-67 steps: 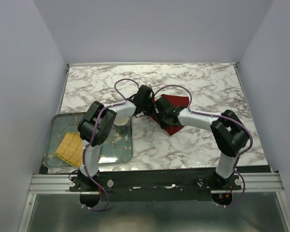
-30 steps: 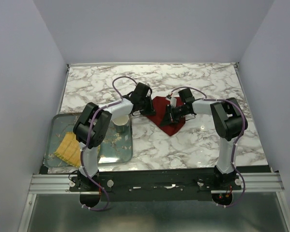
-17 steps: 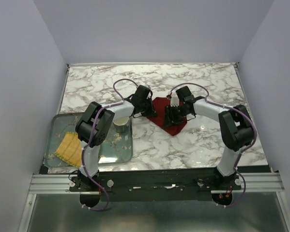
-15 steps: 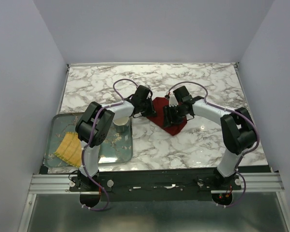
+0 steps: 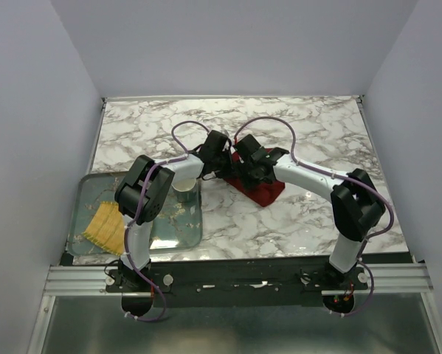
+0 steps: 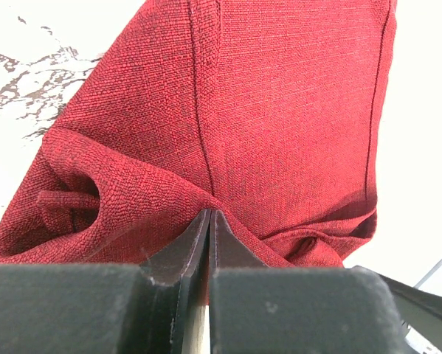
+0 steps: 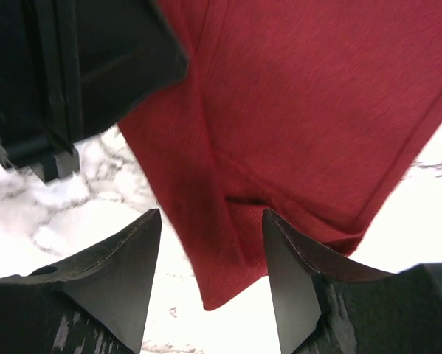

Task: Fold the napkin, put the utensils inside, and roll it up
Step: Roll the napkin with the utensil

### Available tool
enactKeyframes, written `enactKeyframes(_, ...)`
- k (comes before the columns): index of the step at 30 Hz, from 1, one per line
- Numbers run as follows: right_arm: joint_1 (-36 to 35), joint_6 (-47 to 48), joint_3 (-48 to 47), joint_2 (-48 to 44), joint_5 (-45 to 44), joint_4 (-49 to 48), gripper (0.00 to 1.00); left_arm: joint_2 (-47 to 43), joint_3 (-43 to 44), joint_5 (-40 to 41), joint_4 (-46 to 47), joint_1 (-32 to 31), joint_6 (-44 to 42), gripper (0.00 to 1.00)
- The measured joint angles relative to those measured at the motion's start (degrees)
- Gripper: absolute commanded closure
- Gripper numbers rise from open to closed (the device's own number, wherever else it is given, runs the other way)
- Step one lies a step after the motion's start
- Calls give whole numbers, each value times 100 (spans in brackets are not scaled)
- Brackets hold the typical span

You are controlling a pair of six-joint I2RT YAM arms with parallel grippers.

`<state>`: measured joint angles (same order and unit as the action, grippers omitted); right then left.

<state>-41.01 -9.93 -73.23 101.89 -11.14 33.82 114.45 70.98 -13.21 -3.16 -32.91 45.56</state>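
Note:
The dark red napkin [image 5: 266,190] lies bunched on the marble table, its left part under both grippers. In the left wrist view, my left gripper [image 6: 208,212] is shut on a raised fold of the napkin [image 6: 280,110], and a rolled tuck shows at its left edge. My right gripper [image 7: 212,214] hangs open just above a pointed corner of the napkin [image 7: 302,110], with nothing held between its fingers. From above, the left gripper [image 5: 226,169] and right gripper [image 5: 244,174] sit almost side by side. No utensils are in view.
A glass tray [image 5: 88,188] at the left front holds a yellow woven mat [image 5: 106,227], and a cup [image 5: 182,193] stands at its right end. The left gripper's black body [image 7: 73,74] sits close to the right gripper's fingers.
My right gripper has opened, letting go of the napkin, and risen a little, still beside the left gripper. The left gripper stays pinched on the cloth.

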Motion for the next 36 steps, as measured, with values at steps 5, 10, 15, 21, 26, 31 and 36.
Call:
enactKeyframes(5,-87,149,-295,142,-299,57,44,0,-28,-28,55,7,9,89)
enactKeyframes(10,-94,238,-306,166,-107,24,60,0,-39,-39,79,9,15,90)
enactKeyframes(15,-94,227,-227,280,114,-116,58,0,-39,-57,76,17,17,90)
enactKeyframes(21,-94,251,-37,413,289,-247,45,0,-39,-57,76,17,15,91)
enactKeyframes(26,-96,280,177,433,367,-481,42,0,-39,-57,76,17,15,91)
enactKeyframes(31,-105,291,352,446,365,-726,43,0,-39,-76,76,24,22,91)
enactKeyframes(36,-151,190,599,444,234,-1080,58,0,-39,-74,76,22,37,85)
